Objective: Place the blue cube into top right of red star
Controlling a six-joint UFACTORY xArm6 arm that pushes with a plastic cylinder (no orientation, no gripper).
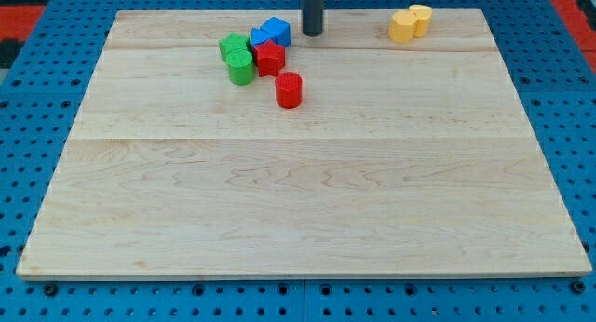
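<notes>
**Camera view: tip beside the blue cube, near the board's top edge**

My tip, a bare rod holding nothing, stands just to the view's right of the blue cube, apparently apart from it. The cube already sits touching the red star at its upper right, so the placement looks essentially done.

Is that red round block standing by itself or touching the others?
By itself. The red cylinder stands upright with bare board between it and the red star. My tip is away at the blue cube's right.
</notes>
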